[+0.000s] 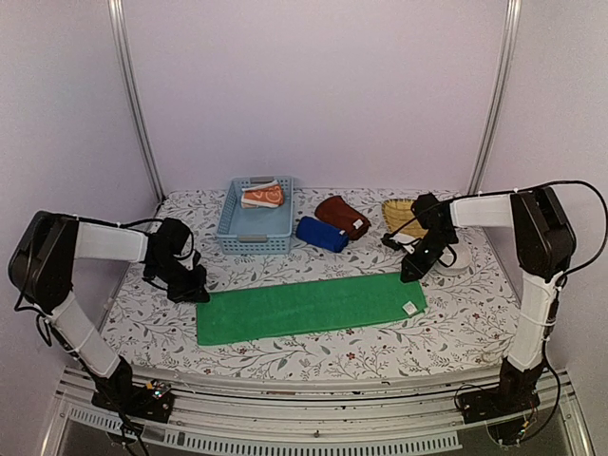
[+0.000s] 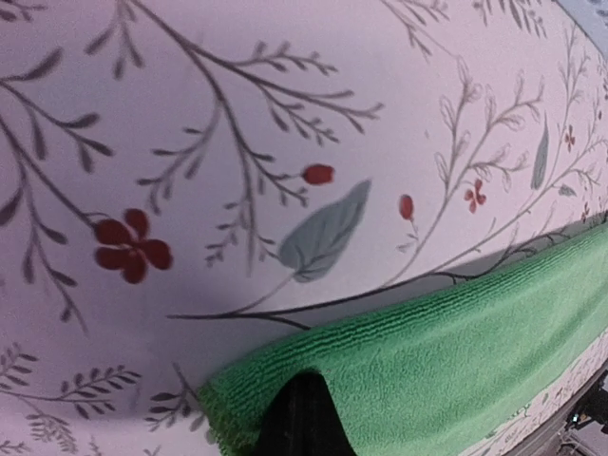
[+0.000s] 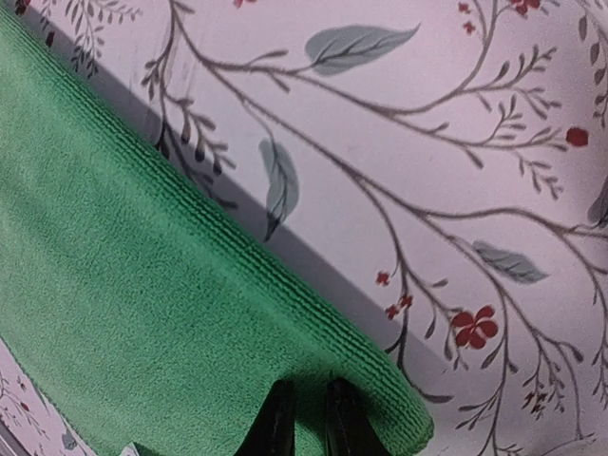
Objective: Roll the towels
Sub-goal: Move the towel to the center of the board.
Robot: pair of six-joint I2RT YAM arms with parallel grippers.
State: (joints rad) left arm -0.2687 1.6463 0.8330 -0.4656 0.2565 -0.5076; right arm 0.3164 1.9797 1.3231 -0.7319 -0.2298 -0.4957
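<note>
The green towel point(image 1: 309, 306) lies flat as a long strip across the front of the table. My left gripper point(image 1: 190, 290) is at its far left corner, shut on the towel's edge point(image 2: 456, 351); only one dark finger point(image 2: 299, 418) shows against the cloth. My right gripper point(image 1: 410, 271) is at the far right corner, its two fingertips point(image 3: 282, 423) slightly apart at the towel's hem point(image 3: 123, 285). A dark blue towel point(image 1: 321, 234) and a maroon towel point(image 1: 342, 216) lie rolled behind the green one. The orange patterned towel point(image 1: 262, 196) sits in the basket.
A light blue plastic basket point(image 1: 255, 233) stands at the back centre-left. A yellow wicker tray point(image 1: 399, 214) sits at the back right, just behind my right gripper. The table has a floral cloth point(image 1: 456, 313), and metal rails run along its front edge.
</note>
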